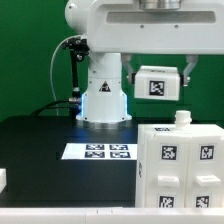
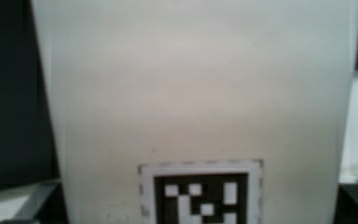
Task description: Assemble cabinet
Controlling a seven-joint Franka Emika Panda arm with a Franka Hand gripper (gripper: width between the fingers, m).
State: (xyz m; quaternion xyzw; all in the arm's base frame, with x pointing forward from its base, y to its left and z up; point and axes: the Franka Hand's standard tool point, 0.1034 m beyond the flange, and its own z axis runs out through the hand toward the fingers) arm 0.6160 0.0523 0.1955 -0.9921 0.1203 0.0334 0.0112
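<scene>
The cabinet is a large white box with black-and-white tags on its panels, standing at the front on the exterior view's right. A small white peg sticks up from its top. My gripper hangs above and behind the cabinet, shut on a white tagged panel held in the air, clear of the cabinet. In the wrist view this panel fills almost the whole picture, with one tag on it. My fingertips show at the bottom left and right edges there.
The marker board lies flat on the black table in front of the robot base. A small white piece shows at the exterior view's left edge. A green wall stands behind.
</scene>
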